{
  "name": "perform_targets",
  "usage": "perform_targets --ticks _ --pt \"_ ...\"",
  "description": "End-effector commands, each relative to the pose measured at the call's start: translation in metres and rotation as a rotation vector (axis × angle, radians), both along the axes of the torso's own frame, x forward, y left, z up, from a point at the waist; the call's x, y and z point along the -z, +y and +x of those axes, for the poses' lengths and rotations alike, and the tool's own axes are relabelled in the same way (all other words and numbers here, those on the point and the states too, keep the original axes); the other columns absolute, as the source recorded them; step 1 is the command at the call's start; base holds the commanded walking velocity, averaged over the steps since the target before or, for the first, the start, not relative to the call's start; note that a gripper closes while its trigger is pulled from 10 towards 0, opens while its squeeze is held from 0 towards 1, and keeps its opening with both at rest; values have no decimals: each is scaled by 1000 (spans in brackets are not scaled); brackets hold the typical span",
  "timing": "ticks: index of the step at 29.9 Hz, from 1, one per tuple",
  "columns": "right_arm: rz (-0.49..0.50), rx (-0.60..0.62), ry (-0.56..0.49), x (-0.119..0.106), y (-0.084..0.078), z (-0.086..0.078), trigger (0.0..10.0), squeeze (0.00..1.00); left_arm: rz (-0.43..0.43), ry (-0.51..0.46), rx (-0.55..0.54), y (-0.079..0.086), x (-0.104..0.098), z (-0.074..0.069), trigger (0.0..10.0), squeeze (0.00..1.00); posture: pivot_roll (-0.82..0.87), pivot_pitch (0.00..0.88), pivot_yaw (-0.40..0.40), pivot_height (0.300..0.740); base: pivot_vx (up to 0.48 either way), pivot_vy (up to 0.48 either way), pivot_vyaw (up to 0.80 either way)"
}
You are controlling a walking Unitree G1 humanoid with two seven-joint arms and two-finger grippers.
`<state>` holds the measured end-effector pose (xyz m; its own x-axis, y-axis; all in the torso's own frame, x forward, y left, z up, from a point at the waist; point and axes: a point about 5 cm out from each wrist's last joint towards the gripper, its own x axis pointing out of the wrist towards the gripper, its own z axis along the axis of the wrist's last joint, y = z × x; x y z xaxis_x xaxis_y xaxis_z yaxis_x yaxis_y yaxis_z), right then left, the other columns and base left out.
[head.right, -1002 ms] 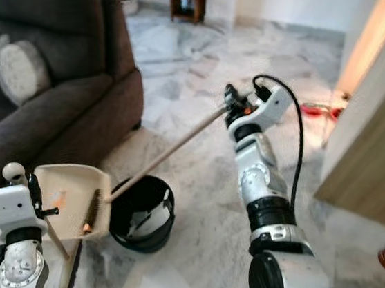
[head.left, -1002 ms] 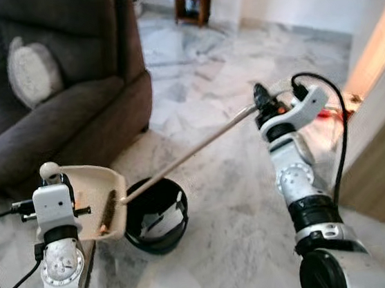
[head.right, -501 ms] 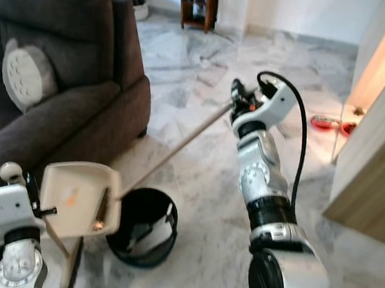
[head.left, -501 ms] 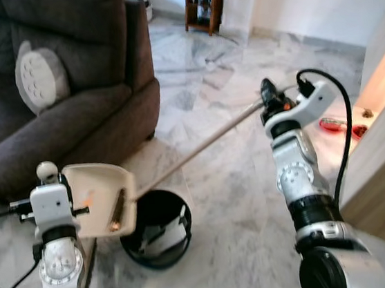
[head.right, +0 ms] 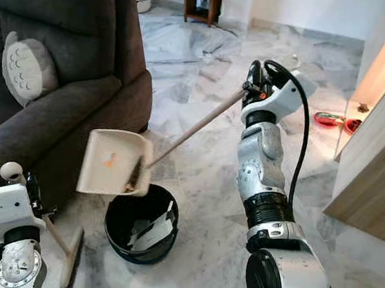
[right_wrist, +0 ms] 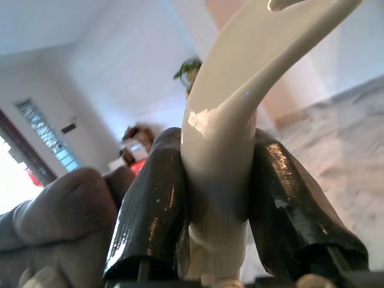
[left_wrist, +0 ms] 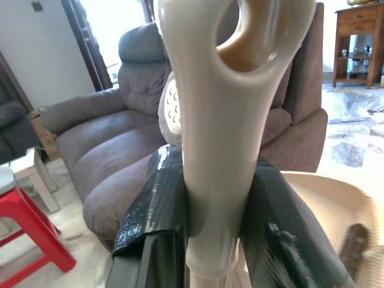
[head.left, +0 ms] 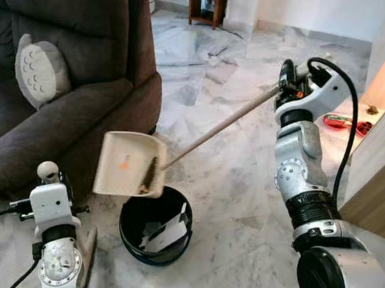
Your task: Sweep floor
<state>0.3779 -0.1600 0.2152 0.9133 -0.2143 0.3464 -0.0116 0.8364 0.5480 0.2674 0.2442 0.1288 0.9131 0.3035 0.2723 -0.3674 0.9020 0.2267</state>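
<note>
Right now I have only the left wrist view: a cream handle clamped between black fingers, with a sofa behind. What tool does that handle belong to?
Observer: A broom. The left end effector grips the top of its handle, and its head rests on the marble floor.
Operator: And the cream edge at the side of my picture?
Observer: That is the dustpan. The right end effector holds it by its long handle, lifted and tipped above a black bin.
Operator: Is anything in the bin?
Observer: White paper scraps lie inside it.
</note>
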Motion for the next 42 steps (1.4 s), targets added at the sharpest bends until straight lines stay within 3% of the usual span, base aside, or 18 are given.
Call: perform_targets --ticks 1,8,13,15,16,21,28,42 --pt "-2 24 -123 -24 -3 -4 10000 0 25 -50 19 -2 -11 1 10000 0 205 52 -36 740 0 0 0" --pt "-43 -88 -222 -36 11 -8 10000 0 25 -52 24 -3 -11 2 10000 0 205 52 -36 740 0 0 0" --pt "-159 -203 -329 -51 21 -12 10000 0 27 -54 27 -3 -12 2 10000 0 207 51 -34 740 0 0 0" --pt "-183 -206 -344 -53 21 -13 10000 0 27 -55 28 -3 -12 2 10000 0 207 51 -34 740 0 0 0" --pt "-261 -185 -359 -56 21 -15 10000 0 32 -56 35 -4 -12 2 10000 0 207 51 -34 740 0 0 0" --pt "-376 -145 -398 -62 23 -19 10000 0 36 -57 42 -5 -13 2 10000 0 206 54 -33 740 0 0 0" --pt "-491 -115 -469 -67 35 -32 10000 0 38 -59 47 -5 -14 2 10000 0 207 58 -32 740 0 0 0" --pt "-442 -230 -569 -71 53 -54 10000 0 41 -63 46 -3 -15 2 10000 0 208 58 -29 740 0 0 0"
